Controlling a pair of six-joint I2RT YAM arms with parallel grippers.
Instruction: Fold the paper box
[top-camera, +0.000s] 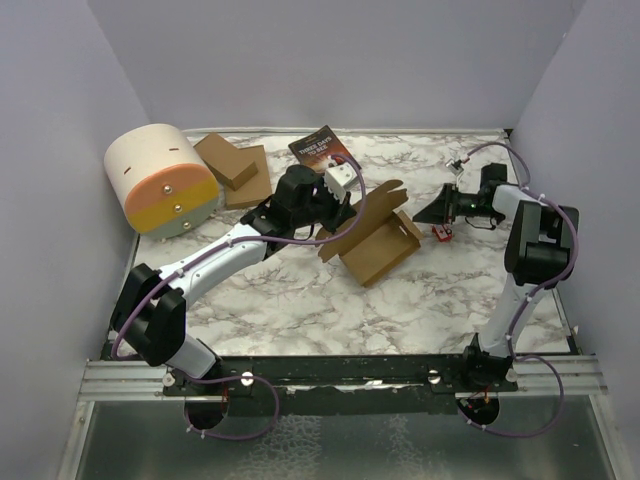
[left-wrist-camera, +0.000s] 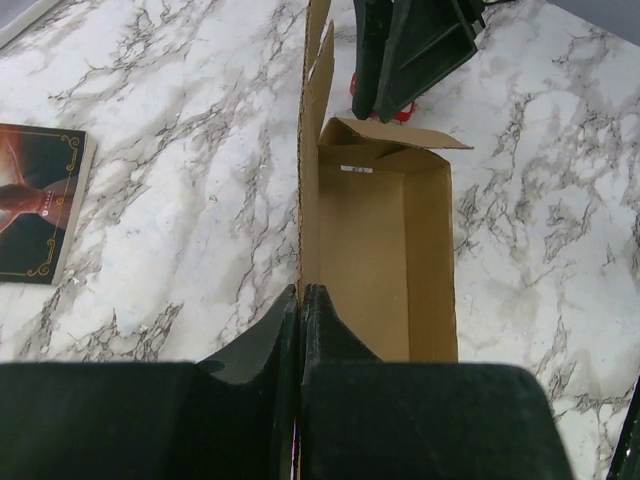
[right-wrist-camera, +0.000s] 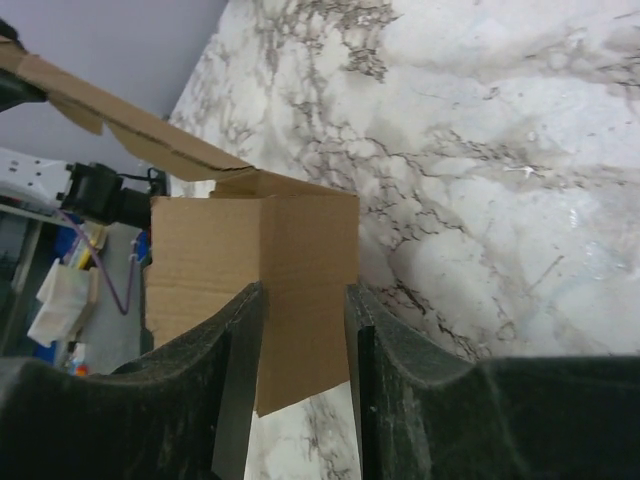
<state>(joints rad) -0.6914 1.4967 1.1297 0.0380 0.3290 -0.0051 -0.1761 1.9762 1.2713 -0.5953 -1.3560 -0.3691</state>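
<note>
The left end effector was clamped tight on the upright long side wall of the paper box. The right end effector stood partly apart with a corner of the box's far end just in front of its fingers, though whether they touched it could not be told. The half-folded box lay as a trough near the middle of the marble desk, a book beyond it.
</note>
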